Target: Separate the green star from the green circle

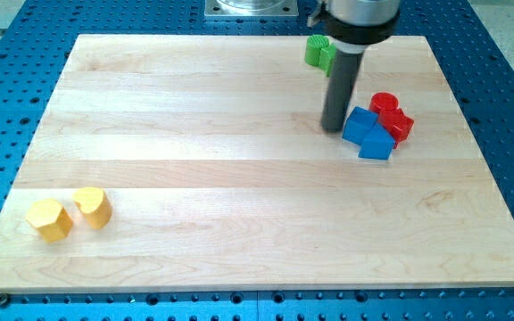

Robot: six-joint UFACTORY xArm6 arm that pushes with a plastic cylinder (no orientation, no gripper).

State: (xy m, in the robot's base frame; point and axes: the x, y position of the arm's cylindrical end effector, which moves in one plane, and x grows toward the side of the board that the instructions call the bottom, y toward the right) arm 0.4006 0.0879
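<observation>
A green block [317, 51] lies near the board's top edge, right of centre. Its right part is hidden behind the rod, and its shape looks jagged like a star, though I cannot tell for sure. A second green block, a round one, touches it on the left, and the arm covers the spot beside it. My tip [333, 129] rests on the board below the green blocks, just left of the blue block [360, 125] and very close to it.
A second blue block [377, 143] and two red blocks [384, 103] [400, 125] cluster to the right of my tip. A yellow hexagon-like block [49, 219] and a yellow heart-like block [92, 206] sit at the lower left. The wooden board [239, 178] lies on a blue perforated table.
</observation>
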